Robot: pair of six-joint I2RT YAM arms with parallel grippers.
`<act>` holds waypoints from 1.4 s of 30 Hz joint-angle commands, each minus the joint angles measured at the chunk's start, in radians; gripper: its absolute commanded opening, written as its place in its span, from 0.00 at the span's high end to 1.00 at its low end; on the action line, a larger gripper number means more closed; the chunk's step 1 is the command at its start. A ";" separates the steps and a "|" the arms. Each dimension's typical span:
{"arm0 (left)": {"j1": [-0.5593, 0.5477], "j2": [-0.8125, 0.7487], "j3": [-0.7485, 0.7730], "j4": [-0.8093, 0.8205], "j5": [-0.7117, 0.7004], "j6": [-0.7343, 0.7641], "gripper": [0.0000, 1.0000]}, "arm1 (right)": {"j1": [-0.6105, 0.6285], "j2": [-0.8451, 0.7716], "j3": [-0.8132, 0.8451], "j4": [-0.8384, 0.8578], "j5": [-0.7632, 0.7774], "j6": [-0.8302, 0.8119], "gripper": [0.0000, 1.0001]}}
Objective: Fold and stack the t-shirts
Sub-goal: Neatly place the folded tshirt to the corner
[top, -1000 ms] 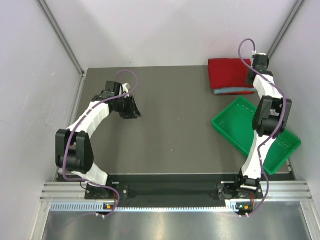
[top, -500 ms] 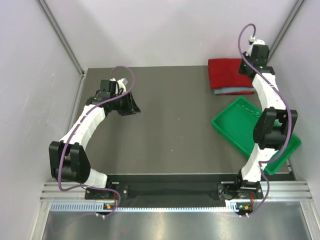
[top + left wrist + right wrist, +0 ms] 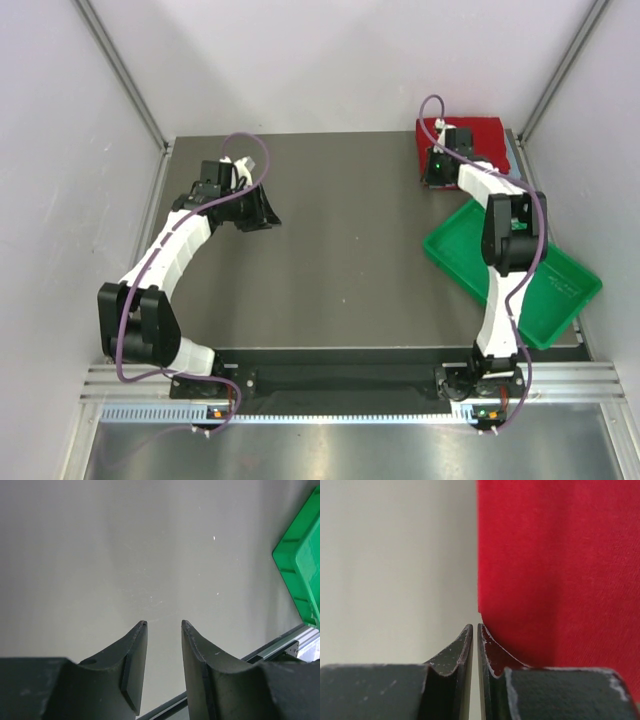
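A folded red t-shirt (image 3: 482, 134) lies at the back right of the table, its front part hidden under my right arm. My right gripper (image 3: 434, 174) is low at the stack's left edge. In the right wrist view its jaws (image 3: 474, 626) are drawn together to a thin slit with nothing between them, and the red cloth (image 3: 560, 570) lies just to their right. My left gripper (image 3: 266, 214) hovers over bare table at the left. In the left wrist view it is open (image 3: 163, 623) and holds nothing.
A green plastic tray (image 3: 545, 300) sits at an angle at the right, in front of the stack and partly under my right arm. Its corner (image 3: 300, 565) shows in the left wrist view. Grey walls close in the table at the back and sides.
My right arm has swung from the stack's right side across to its left edge, and its jaws have narrowed. The left arm shifted slightly early on, then stayed still.
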 commanded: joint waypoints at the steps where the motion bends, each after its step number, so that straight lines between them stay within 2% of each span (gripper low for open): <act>1: 0.000 0.002 0.008 0.034 -0.008 0.012 0.61 | -0.004 -0.001 0.027 0.046 0.028 0.004 0.92; 5: 0.000 -0.006 0.026 0.028 0.015 -0.002 0.61 | 0.004 -0.059 0.004 0.032 -0.008 0.001 0.91; 12: 0.000 -0.060 0.085 0.047 0.039 -0.047 0.61 | 0.039 -0.326 -0.030 -0.066 -0.054 0.030 0.86; 17: -0.001 -0.135 0.157 0.067 0.032 -0.067 0.60 | 0.100 -0.536 -0.119 -0.154 -0.086 0.111 0.72; 21: 0.000 -0.234 0.138 0.173 0.029 -0.109 0.57 | 0.188 -0.780 -0.240 -0.209 -0.077 0.128 0.60; 22: 0.000 -0.271 0.132 0.190 0.035 -0.114 0.43 | 0.201 -0.823 -0.269 -0.209 -0.078 0.156 0.52; 24: 0.000 -0.328 0.123 0.205 0.047 -0.119 0.24 | 0.223 -0.945 -0.346 -0.217 -0.086 0.193 0.41; 25: 0.000 -0.348 0.106 0.215 0.051 -0.120 0.12 | 0.226 -0.984 -0.370 -0.217 -0.093 0.222 0.13; 26: 0.000 -0.366 0.095 0.222 0.048 -0.125 0.10 | 0.232 -1.022 -0.395 -0.214 -0.101 0.236 0.01; 27: 0.000 -0.386 0.083 0.227 0.050 -0.125 0.09 | 0.234 -1.096 -0.441 -0.194 -0.119 0.246 0.00; 29: 0.000 -0.441 0.040 0.251 0.058 -0.131 0.01 | 0.234 -1.161 -0.488 -0.183 -0.133 0.271 0.00; 33: 0.000 -0.520 -0.023 0.242 0.056 -0.151 0.01 | 0.234 -1.283 -0.534 -0.185 -0.103 0.309 0.00; 42: 0.000 -0.567 -0.035 0.189 0.061 -0.117 0.01 | 0.234 -1.377 -0.556 -0.205 -0.055 0.320 0.00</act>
